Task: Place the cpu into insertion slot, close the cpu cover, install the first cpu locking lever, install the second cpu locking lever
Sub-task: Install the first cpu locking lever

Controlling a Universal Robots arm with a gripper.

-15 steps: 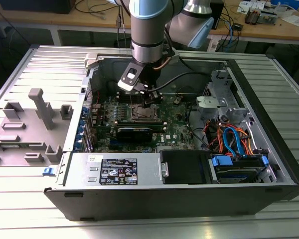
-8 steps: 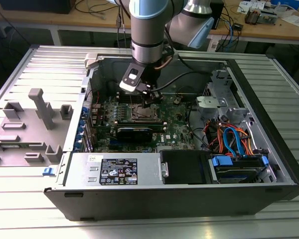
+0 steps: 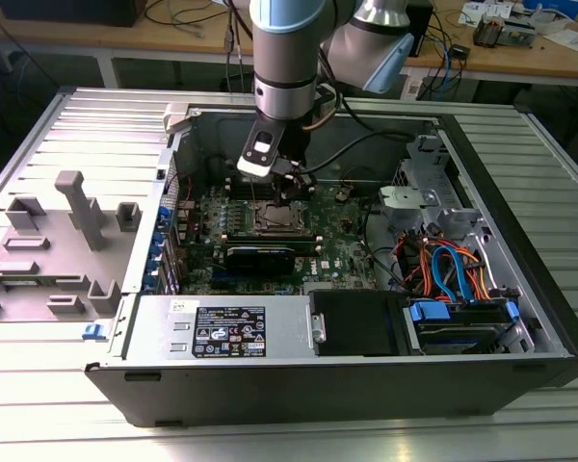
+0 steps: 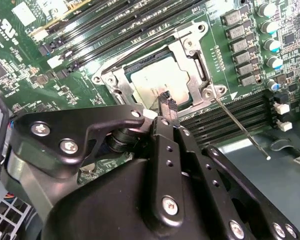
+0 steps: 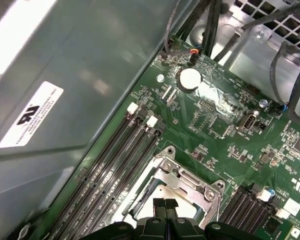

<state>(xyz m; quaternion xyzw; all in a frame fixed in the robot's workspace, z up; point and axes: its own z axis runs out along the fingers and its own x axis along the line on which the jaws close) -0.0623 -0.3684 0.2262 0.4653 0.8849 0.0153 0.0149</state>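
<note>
Hovering just over square, matte-silver cpu (image 4: 155,80): black claw (image 5: 165,203), textured tips pinched narrow, gripping nothing. Thin silvery cpu cover (image 4: 192,55) frames the chip beneath; slim wire lever (image 4: 240,127) juts beside.

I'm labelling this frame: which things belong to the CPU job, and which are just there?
Job: cpu, cover, lever, gripper.
Just there: memory slots, coin battery, cables, power supply.
</note>
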